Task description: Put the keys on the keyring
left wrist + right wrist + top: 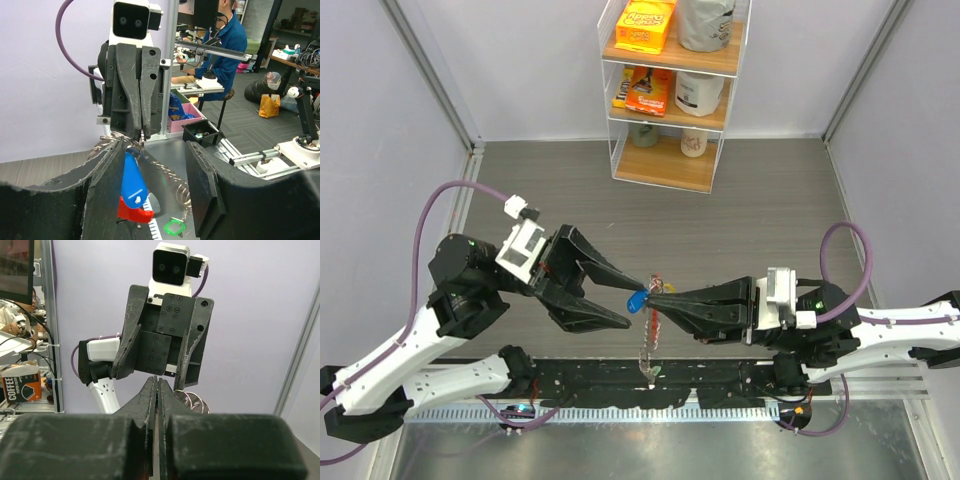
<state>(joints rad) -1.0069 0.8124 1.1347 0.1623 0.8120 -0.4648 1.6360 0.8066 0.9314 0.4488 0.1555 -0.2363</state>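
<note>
My right gripper point(653, 291) is shut on the silvery rings of the keyring point(131, 137) and holds it above the table. It shows tip-on in the left wrist view point(140, 127) and in its own view point(158, 381), with rings point(196, 401) beside it. A blue key point(636, 300) hangs from the rings, with the red piece point(133, 212) below it. The chain point(647, 350) hangs down to a green key point(172, 227). My left gripper point(634, 305) is open with its jaws wide apart. The blue key point(132, 180) lies against its left finger point(102, 195).
A white wire shelf point(670, 160) with boxes and jars stands at the back of the table. A black rail strip point(620, 385) runs along the near edge between the arm bases. Grey walls close in the left and right sides.
</note>
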